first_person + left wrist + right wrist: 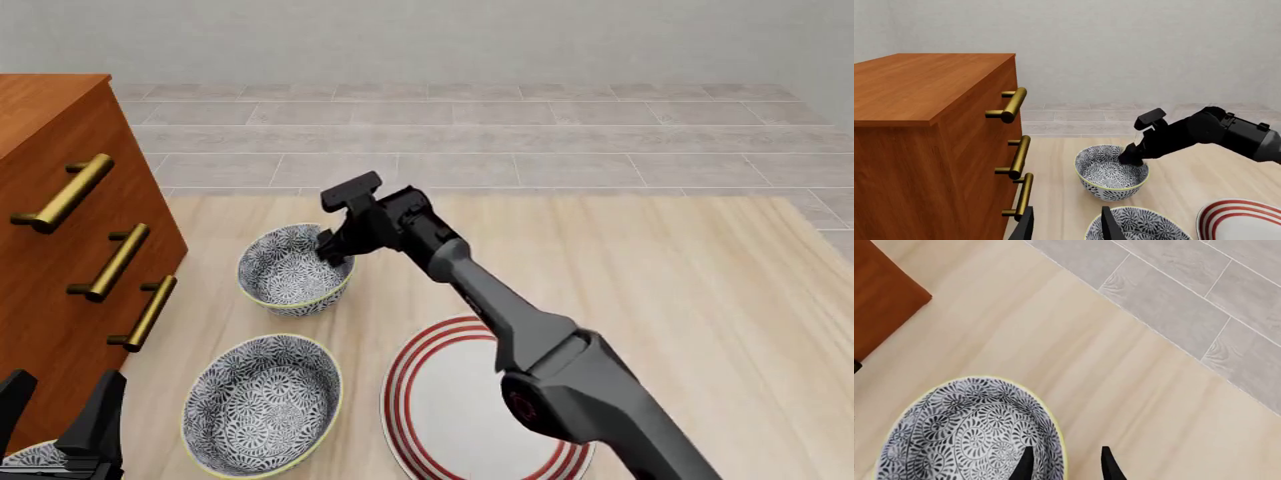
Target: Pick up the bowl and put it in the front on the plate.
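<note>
Since the right arm is already down at the far bowl, the step in hand looks like the grasp itself, with the lift and carry not yet done. Farthest left stands the wooden dresser [54, 200] with brass handles. Below it the left gripper [60, 395] sits at the near edge of the table [667, 280], its fingers spread with nothing between them.

Next come the two patterned bowls. The look-alike twin [260, 400] lies nearer the camera, and the bowl [291, 268] sits farther back, upright on the wood, just beside the dresser's drawers.

The right gripper [334, 245] is at that bowl's right-hand rim. In its wrist view one finger [1024, 462] is inside the wall and the other is outside, parted wider than the rim (straddling it, not yet pinching it, as far as I can judge).

Right of the twin lies the plate [407, 370], bare, partly under the right arm.

The next move calls for closing firmly on the thin rim. The bowl then needs lifting straight up, so it clears the twin on its way to the plate.
</note>
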Action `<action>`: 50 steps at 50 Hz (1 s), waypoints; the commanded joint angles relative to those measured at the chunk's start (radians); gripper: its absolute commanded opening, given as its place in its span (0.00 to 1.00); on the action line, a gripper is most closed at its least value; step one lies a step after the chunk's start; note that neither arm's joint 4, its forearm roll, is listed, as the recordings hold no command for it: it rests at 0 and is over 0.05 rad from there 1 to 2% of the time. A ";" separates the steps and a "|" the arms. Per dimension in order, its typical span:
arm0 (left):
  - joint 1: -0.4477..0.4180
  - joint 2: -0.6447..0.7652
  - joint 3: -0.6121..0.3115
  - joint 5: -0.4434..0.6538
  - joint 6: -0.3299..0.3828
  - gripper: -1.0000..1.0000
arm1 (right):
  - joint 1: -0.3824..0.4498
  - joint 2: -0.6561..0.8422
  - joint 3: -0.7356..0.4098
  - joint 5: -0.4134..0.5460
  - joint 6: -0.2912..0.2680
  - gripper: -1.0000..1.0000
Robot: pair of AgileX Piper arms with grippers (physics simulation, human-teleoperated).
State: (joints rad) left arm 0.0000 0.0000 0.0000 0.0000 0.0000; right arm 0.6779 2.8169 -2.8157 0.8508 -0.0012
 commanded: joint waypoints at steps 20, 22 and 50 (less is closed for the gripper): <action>0.000 0.000 0.000 0.000 0.000 1.00 | -0.005 -0.007 -0.010 -0.011 0.013 0.00; 0.000 0.000 0.000 0.000 0.000 1.00 | -0.020 -0.013 -0.008 -0.015 0.004 0.00; 0.000 0.000 0.000 0.000 0.000 1.00 | -0.095 -0.401 0.607 -0.328 -0.056 0.00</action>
State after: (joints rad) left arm 0.0000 0.0000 0.0000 0.0000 0.0000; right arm 0.5968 2.5236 -2.3533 0.5950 -0.0560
